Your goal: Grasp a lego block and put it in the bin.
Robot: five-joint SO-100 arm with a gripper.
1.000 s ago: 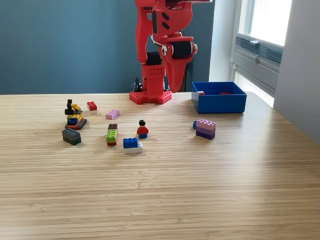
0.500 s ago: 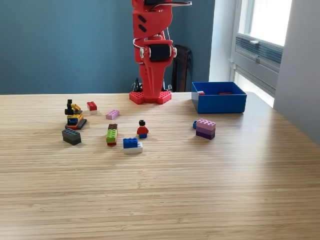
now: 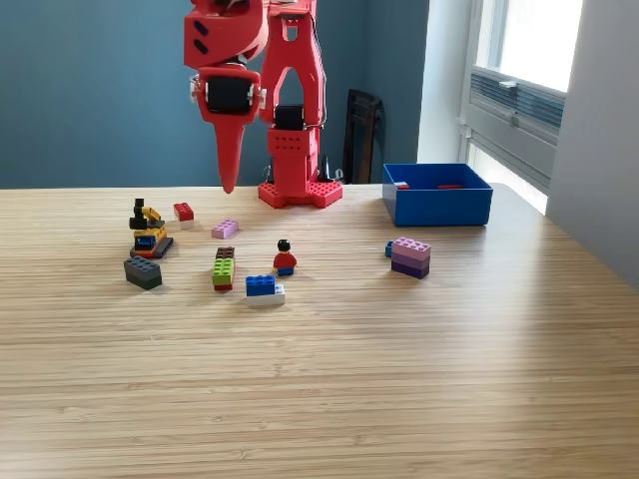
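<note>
Jaws (image 3: 229, 185) high above scattered blocks (image 3: 224, 271)

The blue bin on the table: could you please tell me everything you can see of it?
The bin is an open-topped rectangular box with low walls, in what looks like glossy blue plastic. It sits flat on the wooden table, toward the exterior view's right, beside the arm's red base but apart from it. Small red pieces show inside. Nothing but the table touches it from outside.

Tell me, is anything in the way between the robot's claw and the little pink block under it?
Nothing visible is. The gripper hangs pointing down in open air above the table, with the pink block lying uncovered just below it.
</note>
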